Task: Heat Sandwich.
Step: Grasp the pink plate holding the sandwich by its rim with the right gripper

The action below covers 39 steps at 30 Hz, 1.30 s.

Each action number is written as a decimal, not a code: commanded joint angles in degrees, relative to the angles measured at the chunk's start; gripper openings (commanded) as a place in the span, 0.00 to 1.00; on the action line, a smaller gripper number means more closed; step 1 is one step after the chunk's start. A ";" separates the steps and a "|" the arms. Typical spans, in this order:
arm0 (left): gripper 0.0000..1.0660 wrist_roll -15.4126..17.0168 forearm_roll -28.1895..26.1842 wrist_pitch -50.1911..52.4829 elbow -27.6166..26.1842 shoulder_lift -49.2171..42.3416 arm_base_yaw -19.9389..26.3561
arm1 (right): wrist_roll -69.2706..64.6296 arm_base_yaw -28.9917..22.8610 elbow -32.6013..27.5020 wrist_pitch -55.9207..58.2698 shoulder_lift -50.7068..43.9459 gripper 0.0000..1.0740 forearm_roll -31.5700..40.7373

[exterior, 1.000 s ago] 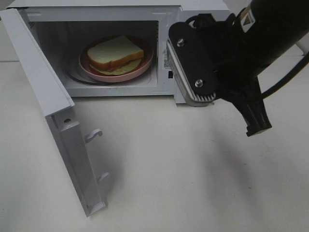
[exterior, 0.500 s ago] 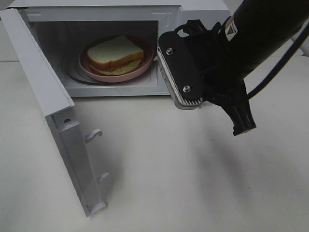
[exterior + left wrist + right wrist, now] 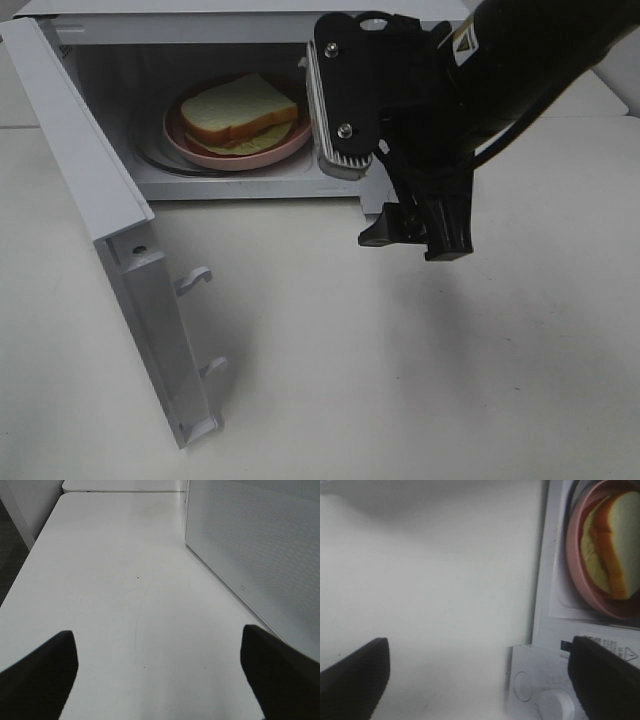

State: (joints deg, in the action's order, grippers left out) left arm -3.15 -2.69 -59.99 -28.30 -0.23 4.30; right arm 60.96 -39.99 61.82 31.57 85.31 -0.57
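Note:
The sandwich (image 3: 238, 108), white bread with a tan crust over pale filling, lies on a pink plate (image 3: 290, 142) inside the open microwave (image 3: 200, 20). The right wrist view also shows the sandwich (image 3: 617, 545) on its plate (image 3: 577, 560). My right gripper (image 3: 415, 238) hangs open and empty over the table, in front of the microwave's control panel and right of the cavity. Its fingers (image 3: 355, 675) stand wide apart. My left gripper (image 3: 160, 680) is open and empty, low over bare table beside the microwave's perforated side wall (image 3: 260, 555).
The microwave door (image 3: 110, 220) is swung out to the left, its latch hooks (image 3: 192, 280) pointing right. Round knobs (image 3: 555, 702) sit on the control panel. White tabletop (image 3: 350, 380) spreads in front of the microwave.
My right arm has moved left and toward the microwave opening, now covering the control panel. Its gripper has gone from shut to open.

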 commanded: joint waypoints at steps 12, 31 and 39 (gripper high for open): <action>0.76 0.00 -0.34 0.52 0.11 -0.92 0.06 | 2.58 -0.23 0.06 -4.18 1.20 0.70 -1.78; 0.76 0.00 -0.34 0.52 0.11 -0.92 0.06 | 4.87 -0.23 7.28 -8.31 14.61 0.70 -3.44; 0.76 0.00 -0.34 0.52 0.11 -0.92 0.06 | 4.64 -0.23 14.61 -6.59 22.17 0.70 -3.44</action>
State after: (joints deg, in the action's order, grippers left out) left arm -3.15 -2.69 -59.99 -28.30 -0.23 4.30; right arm 65.89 -39.99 75.06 24.12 106.23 -3.67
